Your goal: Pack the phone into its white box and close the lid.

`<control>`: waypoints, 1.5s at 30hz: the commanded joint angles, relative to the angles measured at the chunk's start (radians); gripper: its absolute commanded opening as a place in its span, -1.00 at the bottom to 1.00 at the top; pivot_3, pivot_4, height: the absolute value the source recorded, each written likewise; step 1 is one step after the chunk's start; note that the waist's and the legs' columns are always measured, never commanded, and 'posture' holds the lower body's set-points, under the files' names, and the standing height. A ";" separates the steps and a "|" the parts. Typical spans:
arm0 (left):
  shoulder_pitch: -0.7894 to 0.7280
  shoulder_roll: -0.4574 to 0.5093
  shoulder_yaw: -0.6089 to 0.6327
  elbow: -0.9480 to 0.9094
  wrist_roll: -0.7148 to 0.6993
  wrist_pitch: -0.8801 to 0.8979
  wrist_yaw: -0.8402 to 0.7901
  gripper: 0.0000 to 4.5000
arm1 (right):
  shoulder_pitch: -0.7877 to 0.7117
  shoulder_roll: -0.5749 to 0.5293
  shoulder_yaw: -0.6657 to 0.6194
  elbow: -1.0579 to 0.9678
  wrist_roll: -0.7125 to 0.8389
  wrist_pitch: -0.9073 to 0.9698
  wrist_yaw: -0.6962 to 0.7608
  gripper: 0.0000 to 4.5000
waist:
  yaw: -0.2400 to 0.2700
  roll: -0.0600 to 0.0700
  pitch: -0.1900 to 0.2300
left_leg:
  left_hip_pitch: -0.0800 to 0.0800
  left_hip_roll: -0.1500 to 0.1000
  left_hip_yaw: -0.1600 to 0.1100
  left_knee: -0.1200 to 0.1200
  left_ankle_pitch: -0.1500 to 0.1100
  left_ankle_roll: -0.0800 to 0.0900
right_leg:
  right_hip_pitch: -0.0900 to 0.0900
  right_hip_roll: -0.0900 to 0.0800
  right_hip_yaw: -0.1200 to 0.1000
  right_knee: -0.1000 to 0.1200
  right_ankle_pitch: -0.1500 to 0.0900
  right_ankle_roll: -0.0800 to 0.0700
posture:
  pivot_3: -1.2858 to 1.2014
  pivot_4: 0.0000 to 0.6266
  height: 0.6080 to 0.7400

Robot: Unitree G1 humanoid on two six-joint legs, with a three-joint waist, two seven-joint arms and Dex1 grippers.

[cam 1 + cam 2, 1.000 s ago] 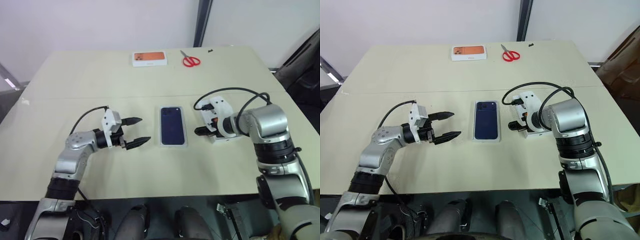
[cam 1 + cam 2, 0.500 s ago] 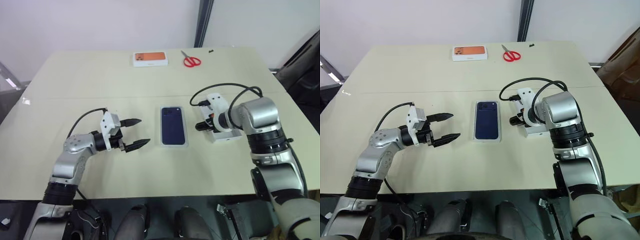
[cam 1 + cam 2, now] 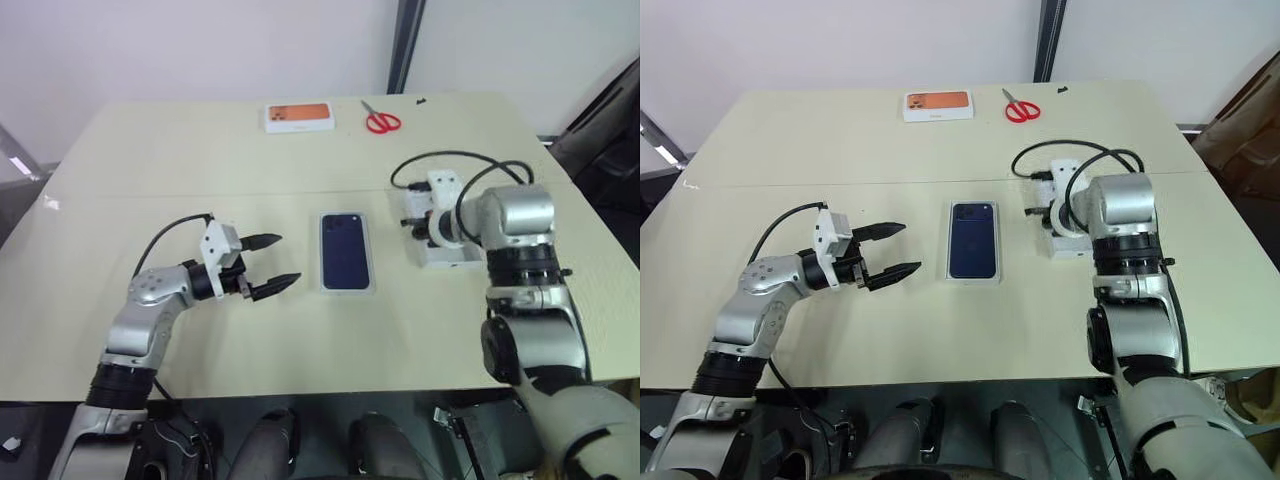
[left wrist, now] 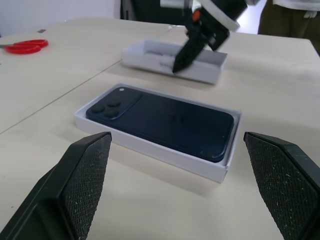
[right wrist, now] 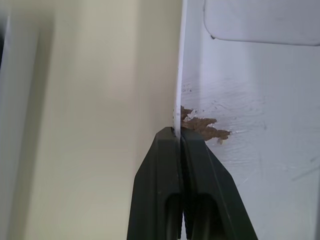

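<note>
The dark navy phone [image 3: 346, 250] lies back up inside the shallow white box [image 4: 150, 150] at the middle of the table. To its right rests the white lid [image 3: 1072, 247], open side up. My right gripper [image 5: 177, 131] is shut on the thin side wall of the lid that faces the phone, pointing down at it; the left wrist view shows its black fingers [image 4: 182, 55] over that wall. A brown scuff marks the lid's inner face beside the pinch. My left gripper [image 3: 288, 258] hovers open to the left of the box, pointing at it, with nothing between its fingers.
A white box with an orange picture [image 3: 298, 117] and red scissors [image 3: 381, 122] lie near the table's far edge. A black cable loops over my right wrist. A seam runs across the table behind the phone box.
My right gripper has closed from wide open onto the lid's side wall, and the hand has shifted toward the far end of the lid. The left arm has stayed put.
</note>
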 commanded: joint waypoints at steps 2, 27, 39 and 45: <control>-0.028 0.008 0.030 -0.008 -0.009 -0.013 0.011 1.00 | -0.042 0.067 -0.073 -0.057 0.123 -0.139 0.099 -0.99 | -0.004 0.000 0.000 | 0.000 0.001 0.000 0.000 0.000 0.000 | 0.000 0.001 0.000 0.000 0.000 0.000 | 0.03 -0.52 0.91; -0.068 0.010 0.185 -0.080 -0.170 0.150 0.137 1.00 | 0.226 0.572 -0.506 -0.283 0.919 0.119 -0.221 -0.99 | -0.008 0.001 0.000 | 0.000 0.001 0.000 0.000 -0.001 0.001 | -0.001 0.001 0.001 0.002 0.000 0.000 | 0.03 -0.52 0.91; 0.013 0.013 0.146 -0.132 -0.144 0.154 0.149 1.00 | 0.319 0.561 -0.398 -0.289 0.987 0.155 -0.247 -0.99 | -0.022 0.001 0.000 | 0.000 0.001 0.000 -0.001 -0.001 0.001 | -0.001 0.001 0.000 0.002 0.000 0.000 | 0.03 -0.52 0.91; 0.018 0.015 0.140 -0.133 -0.154 0.165 0.147 1.00 | 0.337 0.551 -0.359 -0.277 1.037 0.104 -0.284 -0.99 | -0.024 0.003 0.001 | 0.001 0.001 0.000 -0.001 -0.001 0.002 | -0.001 0.001 0.001 0.002 0.000 0.000 | 0.03 -0.52 0.91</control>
